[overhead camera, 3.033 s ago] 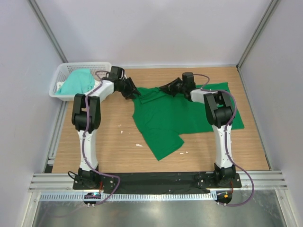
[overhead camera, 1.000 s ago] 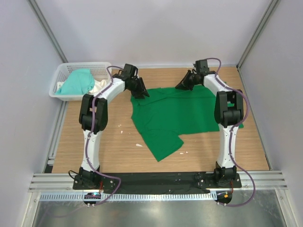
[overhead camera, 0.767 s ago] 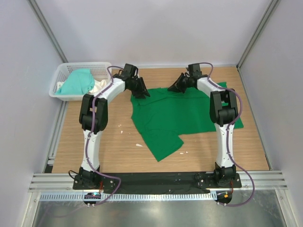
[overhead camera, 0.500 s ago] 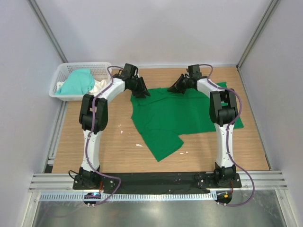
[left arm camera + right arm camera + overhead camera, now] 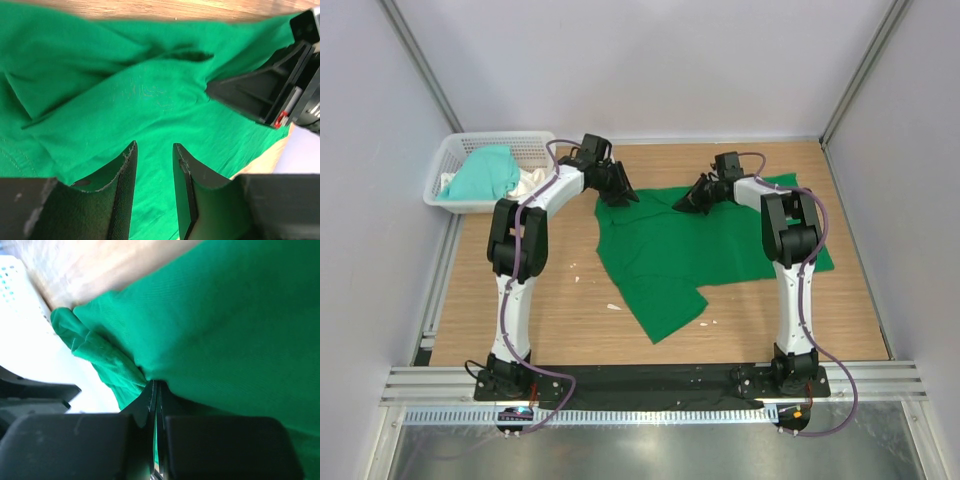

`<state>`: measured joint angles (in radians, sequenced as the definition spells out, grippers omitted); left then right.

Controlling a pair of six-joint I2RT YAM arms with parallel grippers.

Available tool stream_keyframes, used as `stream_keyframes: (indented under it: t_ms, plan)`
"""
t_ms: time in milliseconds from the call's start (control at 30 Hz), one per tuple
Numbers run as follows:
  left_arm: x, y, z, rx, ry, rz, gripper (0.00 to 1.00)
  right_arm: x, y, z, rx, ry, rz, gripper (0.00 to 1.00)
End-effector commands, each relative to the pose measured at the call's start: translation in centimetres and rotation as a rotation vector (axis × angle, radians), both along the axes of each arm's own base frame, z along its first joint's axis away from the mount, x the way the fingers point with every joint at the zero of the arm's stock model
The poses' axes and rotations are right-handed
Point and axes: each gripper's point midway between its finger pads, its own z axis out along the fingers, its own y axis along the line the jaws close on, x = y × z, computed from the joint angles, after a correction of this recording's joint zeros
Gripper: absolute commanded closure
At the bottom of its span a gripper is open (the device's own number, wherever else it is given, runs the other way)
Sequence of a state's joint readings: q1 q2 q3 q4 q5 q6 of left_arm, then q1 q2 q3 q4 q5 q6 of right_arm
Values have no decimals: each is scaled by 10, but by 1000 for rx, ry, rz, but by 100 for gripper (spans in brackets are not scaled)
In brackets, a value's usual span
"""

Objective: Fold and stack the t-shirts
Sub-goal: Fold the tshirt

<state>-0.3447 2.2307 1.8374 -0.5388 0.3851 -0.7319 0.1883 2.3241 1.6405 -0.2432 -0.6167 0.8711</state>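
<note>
Emerald green t-shirt (image 5: 690,250) lies spread and creased at mid-table (image 5: 520,310), one sleeve pointing toward the near edge. Right gripper (image 5: 154,385): clenched on a bunched fold at the shirt's far edge, fabric pinched between the fingers. Left gripper (image 5: 153,150): jaws parted over the shirt's far-left corner, nothing clamped, fabric showing through the gap. Mint-teal t-shirt (image 5: 480,175) sits crumpled in the white lattice basket (image 5: 445,160) at the table's far-left corner
</note>
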Motion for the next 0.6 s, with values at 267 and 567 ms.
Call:
stream_keyframes:
  t_ms: [267, 567]
  plan:
    - [10, -6, 5, -38, -21, 0, 63, -21, -2, 20, -11, -51, 48, 96]
    - [-4, 10, -25, 57, 54, 25, 60, 15, -20, 54, -113, -171, 75, 71]
